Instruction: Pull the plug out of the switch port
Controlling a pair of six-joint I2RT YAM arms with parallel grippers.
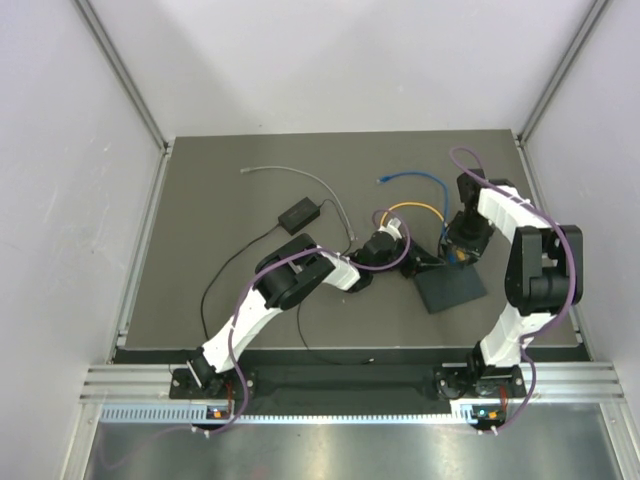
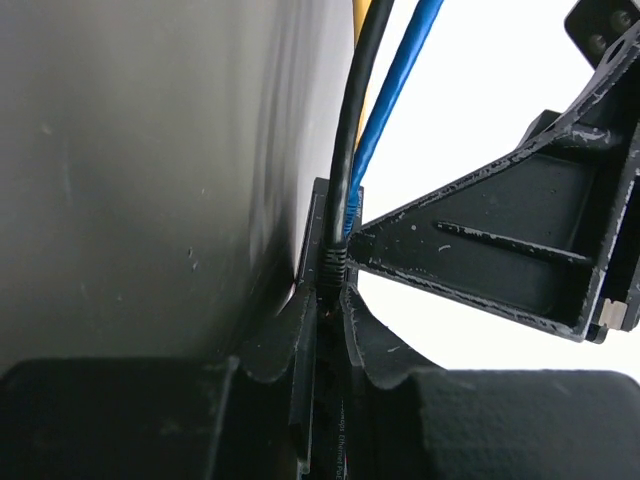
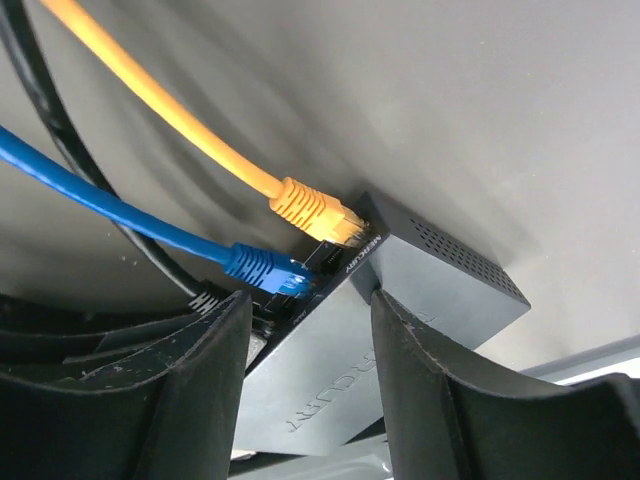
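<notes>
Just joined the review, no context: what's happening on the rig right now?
The right gripper is part open over the black switch with one finger over its top and the other by its port edge, apparently bracing it. The left gripper is shut on the black cable's plug at the switch's edge. The yellow plug and blue plug sit in their ports. The fingers hide whether the gripped plug is out of its port.
</notes>
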